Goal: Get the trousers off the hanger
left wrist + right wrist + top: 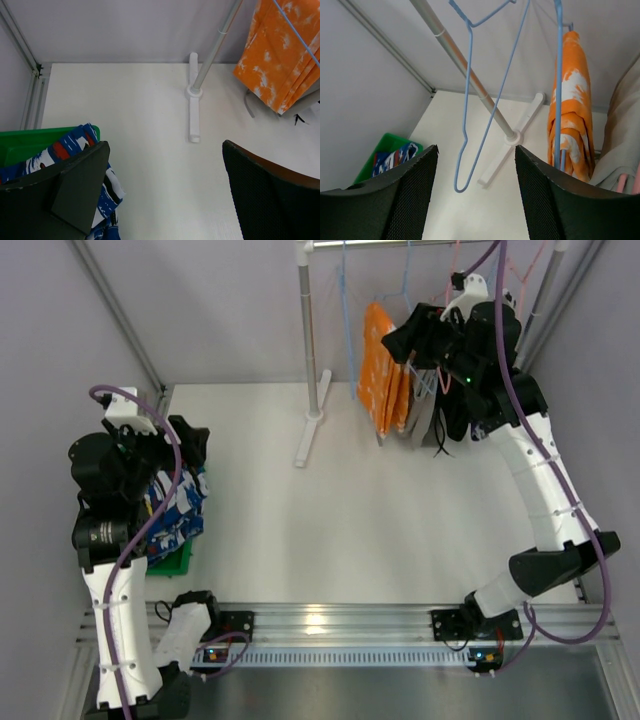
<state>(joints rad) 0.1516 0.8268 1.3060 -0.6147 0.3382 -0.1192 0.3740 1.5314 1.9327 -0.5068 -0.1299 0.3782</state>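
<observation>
Hanging orange trousers beside right tool — jaws apart (nothing held) | left tool spread wide

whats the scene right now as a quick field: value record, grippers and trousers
left gripper: open, empty, over the green bin
right gripper: open, empty, raised by the rack, facing a bare blue hanger
blue patterned trousers: in the green bin, spilling over its edge
orange trousers: hanging on a second hanger
grey trousers: hanging right beside the orange trousers
table: white, rack foot standing on it
</observation>
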